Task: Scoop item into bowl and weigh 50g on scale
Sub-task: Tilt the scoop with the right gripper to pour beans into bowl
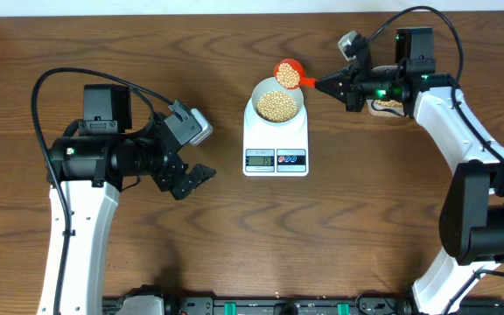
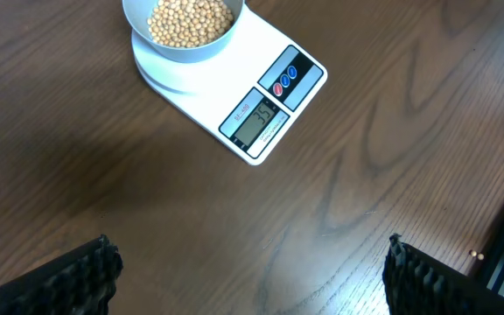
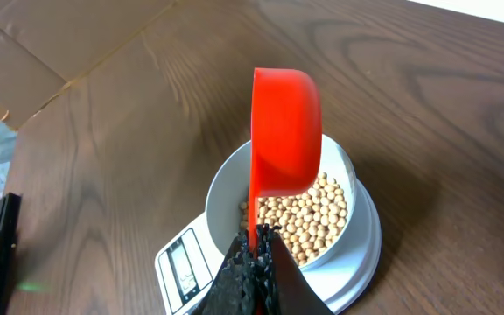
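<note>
The pale bowl [image 1: 255, 101] stands on the white scale [image 1: 276, 156] and is well filled with beige beans [image 1: 277, 106]. A red scoop [image 1: 288, 74] holding beans hangs over the bowl's far rim, and my right gripper [image 1: 324, 85] is shut on its handle. In the right wrist view the scoop [image 3: 285, 131] is turned on edge above the beans [image 3: 318, 214], with the gripper [image 3: 256, 243] pinching the thin handle. My left gripper [image 1: 191, 179] is open over bare table, left of the scale. The left wrist view shows the bowl [image 2: 182, 54], the scale [image 2: 261, 109] and wide-apart fingers [image 2: 81, 280].
A clear tub [image 1: 390, 107] with beans lies partly hidden behind the right wrist at the back right. The left arm's base and links fill the left side of the table. A black rail runs along the front edge [image 1: 261, 306].
</note>
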Motion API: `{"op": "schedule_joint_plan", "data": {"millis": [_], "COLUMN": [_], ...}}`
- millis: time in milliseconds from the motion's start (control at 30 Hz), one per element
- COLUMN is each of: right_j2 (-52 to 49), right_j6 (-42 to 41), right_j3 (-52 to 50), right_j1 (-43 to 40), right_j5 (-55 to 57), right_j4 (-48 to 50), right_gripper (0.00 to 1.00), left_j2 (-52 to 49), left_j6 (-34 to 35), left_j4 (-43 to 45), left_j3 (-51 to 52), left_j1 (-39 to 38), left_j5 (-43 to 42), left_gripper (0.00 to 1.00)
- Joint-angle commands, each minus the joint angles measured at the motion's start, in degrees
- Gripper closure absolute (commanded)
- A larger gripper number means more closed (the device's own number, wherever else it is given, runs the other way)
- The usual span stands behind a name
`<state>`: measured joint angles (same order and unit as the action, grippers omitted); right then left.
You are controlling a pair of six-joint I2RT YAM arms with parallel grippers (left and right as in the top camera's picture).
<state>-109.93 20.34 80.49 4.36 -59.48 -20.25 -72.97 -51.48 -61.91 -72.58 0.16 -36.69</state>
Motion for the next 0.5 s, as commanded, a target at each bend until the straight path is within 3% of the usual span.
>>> {"op": "schedule_joint_plan", "data": {"millis": [0,467], "right_j2": [-0.33,-0.33], "right_j6": [1.66,3.76], "right_j3": [-0.04,-0.04], "right_j1": [0.42,0.57], "right_j5": [-0.81,-0.81], "right_j4": [0.17,0.17], "right_gripper": [0.99,0.99], "left_j2": [-0.33,-0.33], "left_j6": [-0.98,-0.98], "left_j4": [-0.20,-0.20], "left_j3": [-1.11,-1.11], "left_j1": [0.20,0.20], "left_j5": [0.28,0.28], "left_gripper": [0.02,0.02]}}
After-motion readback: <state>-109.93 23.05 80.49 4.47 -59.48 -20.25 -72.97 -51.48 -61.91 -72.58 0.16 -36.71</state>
